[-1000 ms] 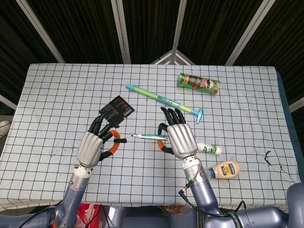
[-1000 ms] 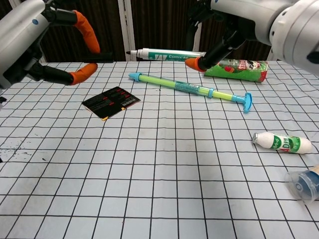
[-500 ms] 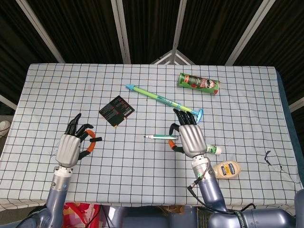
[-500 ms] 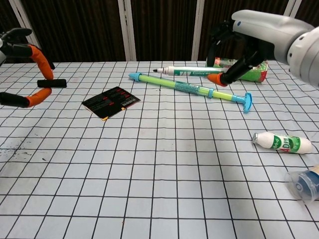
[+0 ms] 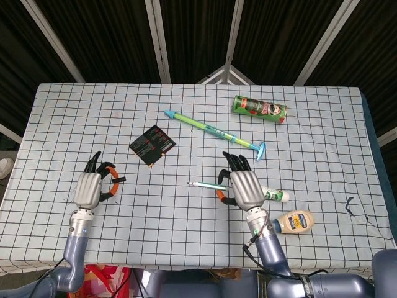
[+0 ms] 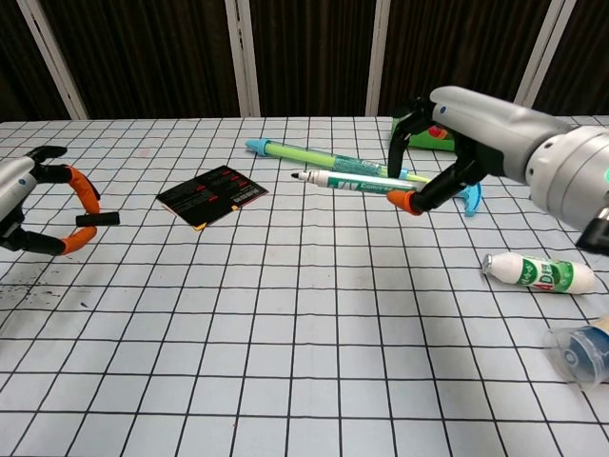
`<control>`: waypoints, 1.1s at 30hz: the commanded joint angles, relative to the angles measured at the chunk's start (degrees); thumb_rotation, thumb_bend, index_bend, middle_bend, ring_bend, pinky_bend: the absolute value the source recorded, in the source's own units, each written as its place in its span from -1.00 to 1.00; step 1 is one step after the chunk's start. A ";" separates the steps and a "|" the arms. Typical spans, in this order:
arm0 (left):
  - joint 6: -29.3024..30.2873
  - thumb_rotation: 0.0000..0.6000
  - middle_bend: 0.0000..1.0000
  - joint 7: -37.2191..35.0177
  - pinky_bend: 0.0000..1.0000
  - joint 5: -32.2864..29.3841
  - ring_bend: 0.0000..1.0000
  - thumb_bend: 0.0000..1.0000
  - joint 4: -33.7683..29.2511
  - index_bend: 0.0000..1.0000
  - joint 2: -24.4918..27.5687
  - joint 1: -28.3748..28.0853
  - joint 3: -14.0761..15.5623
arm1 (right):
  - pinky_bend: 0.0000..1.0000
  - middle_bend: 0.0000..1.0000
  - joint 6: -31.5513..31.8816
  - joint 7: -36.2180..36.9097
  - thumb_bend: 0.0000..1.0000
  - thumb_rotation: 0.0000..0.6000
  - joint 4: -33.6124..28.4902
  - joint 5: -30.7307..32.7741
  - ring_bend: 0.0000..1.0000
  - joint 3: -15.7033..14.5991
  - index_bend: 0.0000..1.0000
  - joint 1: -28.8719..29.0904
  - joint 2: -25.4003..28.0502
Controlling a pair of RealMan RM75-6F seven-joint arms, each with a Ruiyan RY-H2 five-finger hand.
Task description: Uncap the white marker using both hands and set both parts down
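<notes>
The uncapping is done: the marker (image 6: 354,182) and its black cap (image 6: 98,219) are apart, each in a different hand, and what remains is to set both parts on the table (image 5: 186,230). The right hand (image 5: 243,186) pinches the white marker body between thumb and fingers, the exposed tip pointing toward the left edge, held level well above the surface near the middle of the table. The left hand (image 5: 90,186) pinches the small cap between its orange-tipped thumb and a finger, well toward the left edge and low over the table; whether the cap touches the surface cannot be told. Neither part is judged to be released yet. Compared with a second ago, both hands have descended markedly: the marker then sat high against the dark background in the chest view and is now lower but still well above the grid cloth. The left hand has also moved outward, away from the black card (image 5: 152,144) toward the left edge, widening the gap between cap and marker.
</notes>
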 commanded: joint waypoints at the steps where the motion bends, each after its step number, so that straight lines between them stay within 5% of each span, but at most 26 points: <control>1: 0.06 1.00 -0.34 -2.37 -0.77 0.55 -0.99 0.02 2.21 0.11 -1.47 -0.47 0.14 | -0.93 -0.85 -2.73 2.82 -0.06 1.00 7.05 -0.97 -0.83 -0.84 0.43 0.29 -4.87; 8: 0.97 1.00 -0.64 -5.31 -0.80 2.30 -1.00 -0.01 1.68 -0.57 -0.05 -0.38 1.14 | -0.97 -0.85 -8.97 4.97 -0.06 1.00 18.46 1.30 -0.90 -1.05 0.36 1.35 -10.99; 12: 1.16 1.00 -0.89 -6.89 -0.83 4.33 -1.00 -0.01 -2.19 -0.82 3.70 -0.10 2.88 | -1.00 -0.88 -10.68 4.02 -0.06 1.00 21.13 2.88 -0.97 -0.30 -0.14 1.76 -12.38; 15: 1.79 1.00 -0.98 -6.05 -0.84 5.11 -1.00 -0.01 -5.92 -0.89 6.40 0.41 3.54 | -1.00 -0.91 -11.26 3.30 -0.07 1.00 20.97 4.01 -0.98 0.37 -0.47 1.75 -12.42; 21: 7.22 1.00 -0.99 -5.23 -0.84 7.17 -1.00 -0.02 -12.27 -0.92 10.72 2.28 3.43 | -1.00 -0.93 -9.39 3.76 -0.16 1.00 16.90 3.24 -0.98 1.54 -0.77 0.27 -9.99; 28: 11.47 1.00 -0.81 -0.85 -0.74 5.37 -1.00 -0.02 -18.64 -0.77 17.88 6.45 2.84 | -1.00 -0.93 -3.97 8.72 -0.16 1.00 6.89 -1.93 -0.97 3.07 -0.69 -4.83 -0.43; 33: 12.08 1.00 -0.85 4.98 -0.79 2.34 -1.00 -0.02 -20.16 -0.74 22.48 9.65 3.06 | -1.00 -0.93 1.09 8.75 -0.16 1.00 4.77 -7.21 -0.94 1.03 -0.60 -9.33 7.65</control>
